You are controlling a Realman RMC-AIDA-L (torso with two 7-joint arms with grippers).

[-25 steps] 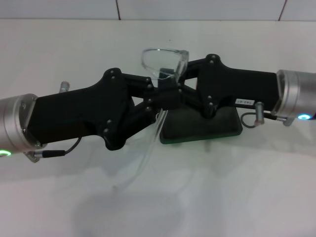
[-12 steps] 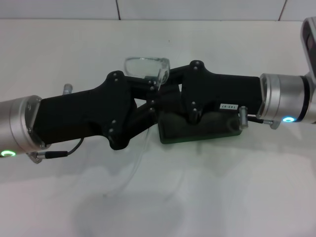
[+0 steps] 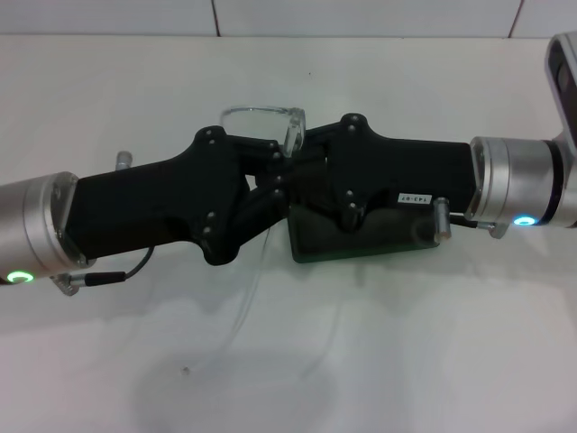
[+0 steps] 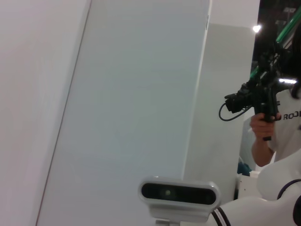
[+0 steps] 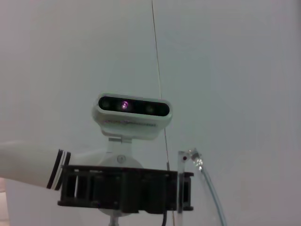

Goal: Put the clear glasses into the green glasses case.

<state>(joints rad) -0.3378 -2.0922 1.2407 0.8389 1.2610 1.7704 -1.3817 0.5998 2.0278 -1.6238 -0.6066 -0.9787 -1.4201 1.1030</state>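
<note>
The white table (image 3: 433,361) carries the green glasses case (image 3: 361,242), apparently lying flat, partly hidden.

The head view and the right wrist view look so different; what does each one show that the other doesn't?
Only the head view shows the green glasses case on the white table, the right gripper meeting the left gripper above it, and the lens of the clear glasses held between them. Only the right wrist view shows the left arm's wrist camera. Both show the clear glasses' temple arms and the left gripper.
</note>
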